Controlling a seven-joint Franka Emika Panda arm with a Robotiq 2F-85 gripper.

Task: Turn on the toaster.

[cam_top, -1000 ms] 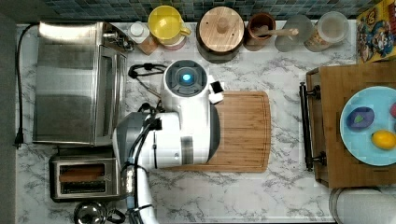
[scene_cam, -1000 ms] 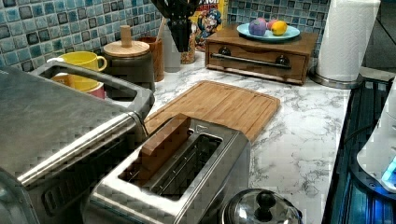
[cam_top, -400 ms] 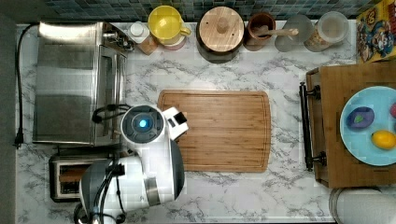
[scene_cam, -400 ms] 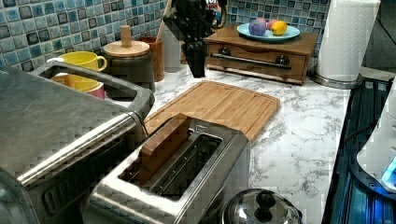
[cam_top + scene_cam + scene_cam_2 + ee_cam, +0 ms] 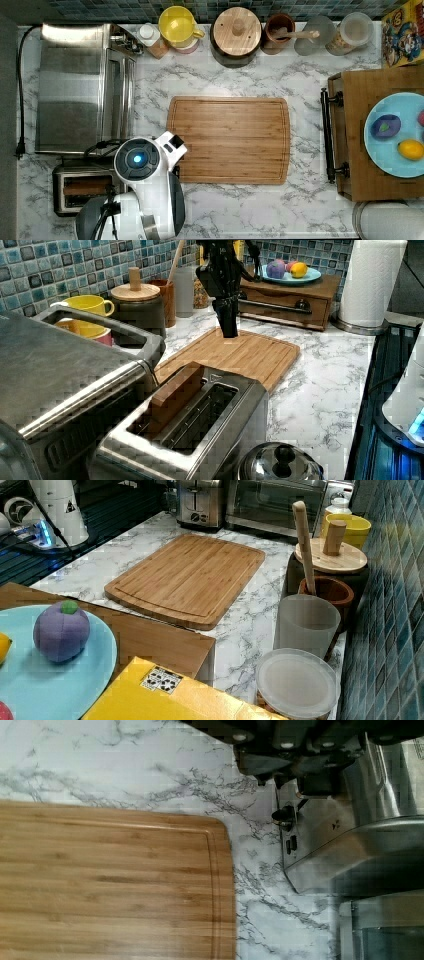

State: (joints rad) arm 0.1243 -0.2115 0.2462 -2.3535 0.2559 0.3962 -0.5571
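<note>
A marble counter [image 5: 250,210] holds a large steel toaster oven [image 5: 82,87] at the top view's left. A bamboo cutting board [image 5: 230,140] lies at its centre. The toaster [image 5: 82,187] sits just below the oven in the top view, a brown slice [image 5: 172,395] in one slot. The gripper [image 5: 229,320] hangs above the board's near corner; I cannot tell how far open its fingers are.

The tabletop [image 5: 250,210] is white marble veined grey. The toaster [image 5: 200,440] is shiny silver, the cutting board [image 5: 230,140] honey-brown bamboo, the mug [image 5: 177,22] yellow, the plate [image 5: 395,160] pale blue, the backsplash [image 5: 40,270] blue-green mosaic tile.
</note>
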